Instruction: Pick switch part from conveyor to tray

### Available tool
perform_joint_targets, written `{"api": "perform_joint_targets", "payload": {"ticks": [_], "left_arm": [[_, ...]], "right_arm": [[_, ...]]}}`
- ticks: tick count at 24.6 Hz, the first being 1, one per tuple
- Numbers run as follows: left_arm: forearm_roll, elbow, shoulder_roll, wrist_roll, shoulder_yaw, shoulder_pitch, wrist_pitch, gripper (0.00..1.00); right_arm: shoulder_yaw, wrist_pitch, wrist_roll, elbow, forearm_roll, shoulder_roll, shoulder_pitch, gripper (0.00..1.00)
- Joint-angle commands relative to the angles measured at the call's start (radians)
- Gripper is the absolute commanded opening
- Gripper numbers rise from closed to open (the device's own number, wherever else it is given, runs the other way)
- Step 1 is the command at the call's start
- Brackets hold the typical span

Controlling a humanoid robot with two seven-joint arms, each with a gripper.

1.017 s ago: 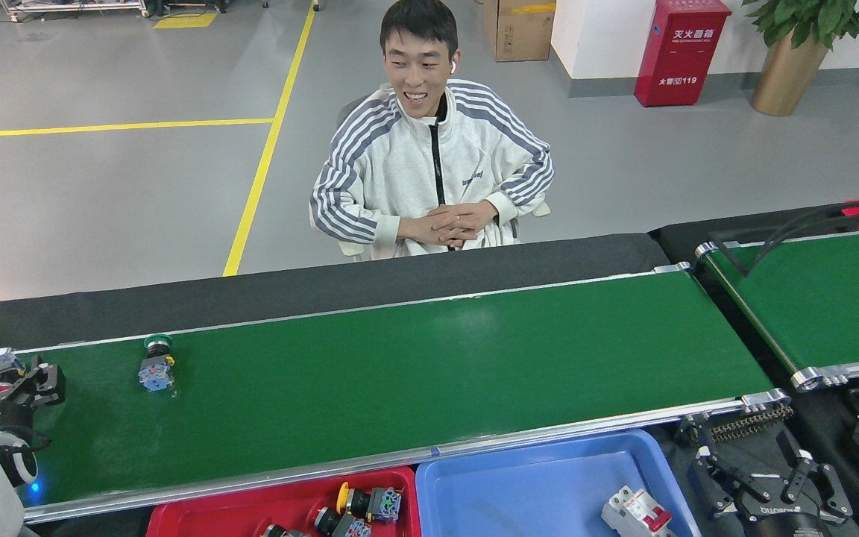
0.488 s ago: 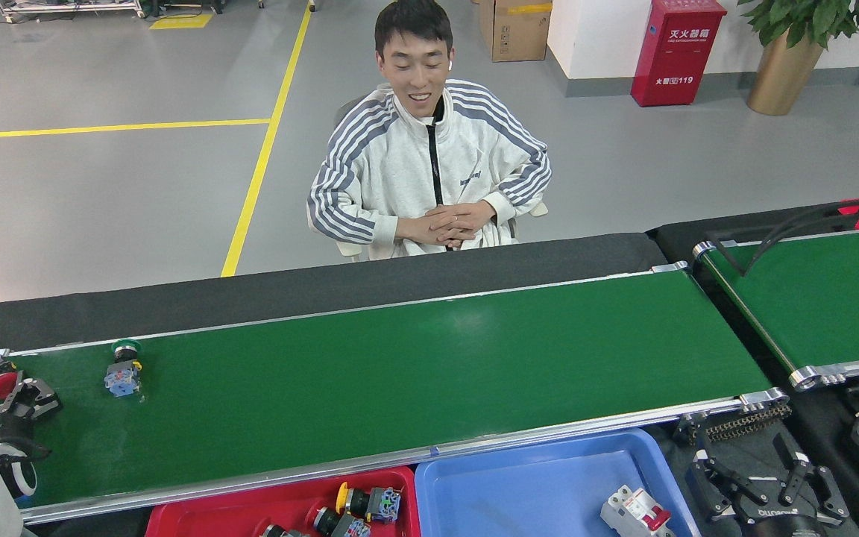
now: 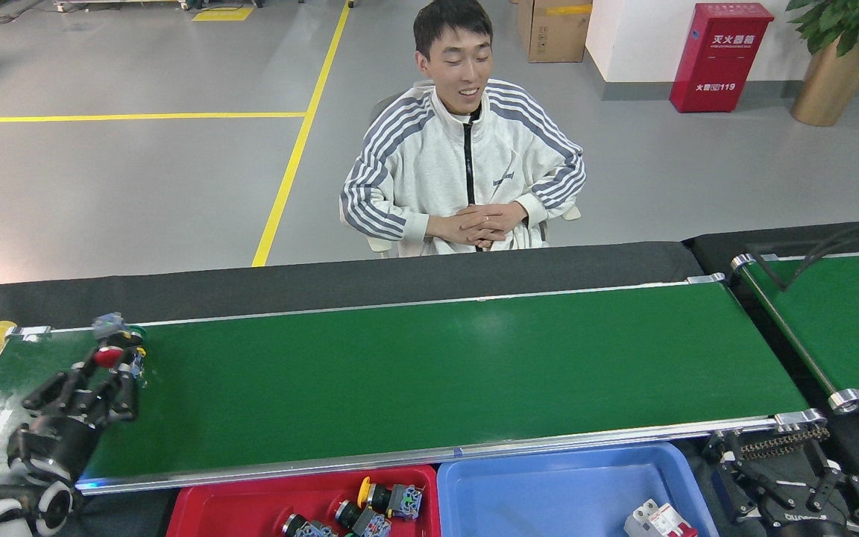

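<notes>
A green-capped switch part (image 3: 109, 356) sits near the conveyor's (image 3: 429, 373) far left corner. The red tray (image 3: 250, 511), by its near edge, holds three switch parts (image 3: 392, 498).

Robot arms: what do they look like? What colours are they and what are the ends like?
The left arm's gripper is black, made of thin linked metal bars, on a black wrist wrapped with dark cable and a white rounded arm segment. The right gripper is also black, with the same linked bars and white lettering on its base.

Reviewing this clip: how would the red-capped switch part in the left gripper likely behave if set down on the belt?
Probably rigid: the red-capped switch part looks like moulded plastic. Its round cap suggests it may roll or tip on the glossy conveyor. The left gripper seems to hold it by a small area, so it might twist.
</notes>
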Motion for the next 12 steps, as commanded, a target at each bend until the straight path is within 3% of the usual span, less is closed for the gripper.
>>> {"api": "perform_joint_targets", "payload": {"ticks": [1, 3, 4, 6, 7, 8, 12], "left_arm": [[0.012, -0.158, -0.016, -0.052, 0.003, 0.077, -0.069, 0.29], [0.009, -0.260, -0.053, -0.084, -0.002, 0.150, -0.096, 0.32], [0.006, -0.326, -0.070, -0.094, -0.014, 0.201, -0.135, 0.39], [0.003, -0.380, -0.089, -0.117, -0.031, 0.249, -0.141, 0.72], [0.000, -0.382, -0.113, -0.130, -0.034, 0.258, -0.133, 0.94], [-0.002, -0.382, -0.135, -0.134, -0.034, 0.261, -0.124, 1.00], [0.001, -0.377, -0.150, -0.134, -0.023, 0.264, -0.109, 1.00]], "right_arm": [[-0.005, 0.005, -0.007, -0.008, -0.002, -0.011, -0.017, 1.00], [-0.005, 0.005, -0.007, -0.008, -0.002, -0.009, -0.019, 1.00], [-0.005, 0.005, -0.007, -0.008, -0.002, -0.011, -0.019, 1.00], [-0.005, 0.005, -0.007, -0.008, -0.002, -0.011, -0.019, 1.00], [-0.005, 0.005, -0.007, -0.008, -0.002, -0.011, -0.019, 1.00], [-0.005, 0.005, -0.007, -0.008, -0.002, -0.011, -0.019, 1.00], [-0.005, 0.005, -0.007, -0.008, -0.002, -0.011, -0.019, 1.00]]}}
